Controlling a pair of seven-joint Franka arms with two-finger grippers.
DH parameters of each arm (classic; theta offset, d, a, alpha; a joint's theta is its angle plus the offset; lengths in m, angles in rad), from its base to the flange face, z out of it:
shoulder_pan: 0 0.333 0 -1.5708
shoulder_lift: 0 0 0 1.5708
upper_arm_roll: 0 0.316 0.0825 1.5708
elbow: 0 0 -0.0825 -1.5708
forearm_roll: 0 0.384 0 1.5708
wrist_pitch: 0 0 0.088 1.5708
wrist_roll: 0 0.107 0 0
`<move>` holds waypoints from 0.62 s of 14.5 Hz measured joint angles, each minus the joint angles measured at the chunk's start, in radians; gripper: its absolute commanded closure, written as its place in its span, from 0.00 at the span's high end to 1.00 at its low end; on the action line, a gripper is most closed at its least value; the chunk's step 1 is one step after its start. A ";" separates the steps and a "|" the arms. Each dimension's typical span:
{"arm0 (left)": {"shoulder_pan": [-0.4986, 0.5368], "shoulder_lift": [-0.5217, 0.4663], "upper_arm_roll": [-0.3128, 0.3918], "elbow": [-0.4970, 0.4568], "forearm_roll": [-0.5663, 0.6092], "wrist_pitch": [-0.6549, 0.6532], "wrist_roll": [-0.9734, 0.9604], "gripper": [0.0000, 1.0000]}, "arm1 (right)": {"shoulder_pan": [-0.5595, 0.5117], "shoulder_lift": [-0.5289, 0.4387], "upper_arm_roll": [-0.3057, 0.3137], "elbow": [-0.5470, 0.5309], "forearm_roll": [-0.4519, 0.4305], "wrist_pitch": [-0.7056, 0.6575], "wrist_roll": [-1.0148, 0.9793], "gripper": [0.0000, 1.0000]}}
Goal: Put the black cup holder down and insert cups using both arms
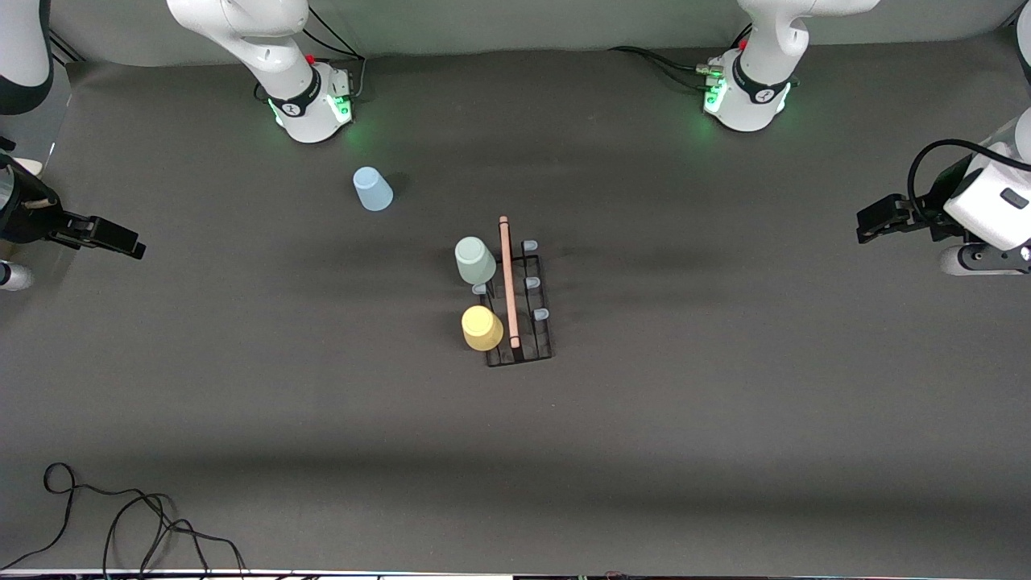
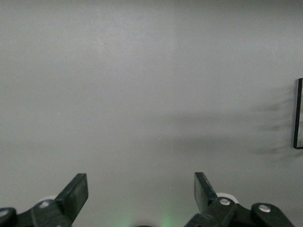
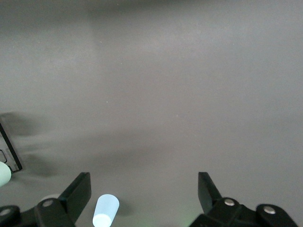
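The black cup holder with its wooden rod handle stands on the table's middle. A pale green cup and a yellow cup sit upside down on pegs on its side toward the right arm's end. The light blue cup stands upside down on the table, farther from the front camera, near the right arm's base. My left gripper hangs open and empty at the left arm's end. My right gripper hangs open and empty at the right arm's end. The right wrist view shows the blue cup.
Three grey-tipped pegs on the holder's side toward the left arm's end are bare, as is one between the two cups. A loose black cable lies at the table's near edge toward the right arm's end.
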 measured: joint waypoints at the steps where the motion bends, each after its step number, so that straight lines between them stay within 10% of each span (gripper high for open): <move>1: 0.000 0.000 0.000 0.000 0.000 0.000 0.000 1.00 | 0.003 0.001 0.000 -0.004 0.000 0.019 0.000 1.00; 9: 0.000 0.000 0.000 0.000 0.000 0.000 0.000 1.00 | 0.013 0.001 0.000 -0.006 0.000 0.037 -0.001 1.00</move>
